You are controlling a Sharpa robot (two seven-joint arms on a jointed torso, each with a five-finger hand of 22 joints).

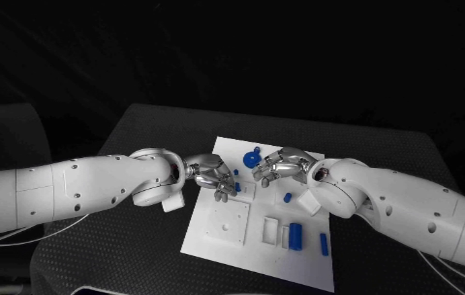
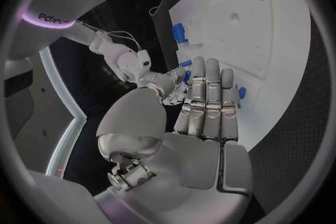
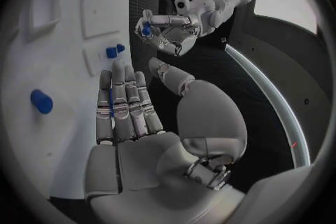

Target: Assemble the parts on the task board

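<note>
1. Head view: the white task board (image 1: 225, 231) is lying in the middle of the black table (image 1: 116, 241), and both arms are reaching in over its far half.
2. The left hand (image 1: 212, 174) is hovering over the board's left edge, its fingers pointing toward a small blue peg (image 1: 237, 172).
3. In the left wrist view its fingers (image 2: 207, 101) are lying straight and side by side. In the right wrist view something blue is showing at this hand's (image 3: 168, 31) fingertips, so it is pinching a part.
4. The right hand (image 1: 281, 164) is hanging over the board's far right part, just beside a round blue part (image 1: 252, 158) lying on the plate.
5. In the right wrist view its fingers (image 3: 126, 106) are stretching out straight with the thumb well apart; the hand is released and grasping nothing.
6. Other blue parts are resting on the board: a short one (image 1: 287, 197) near the right wrist, a thick cylinder (image 1: 296, 236) and a slim bar (image 1: 324, 243) toward the near right corner.
</note>
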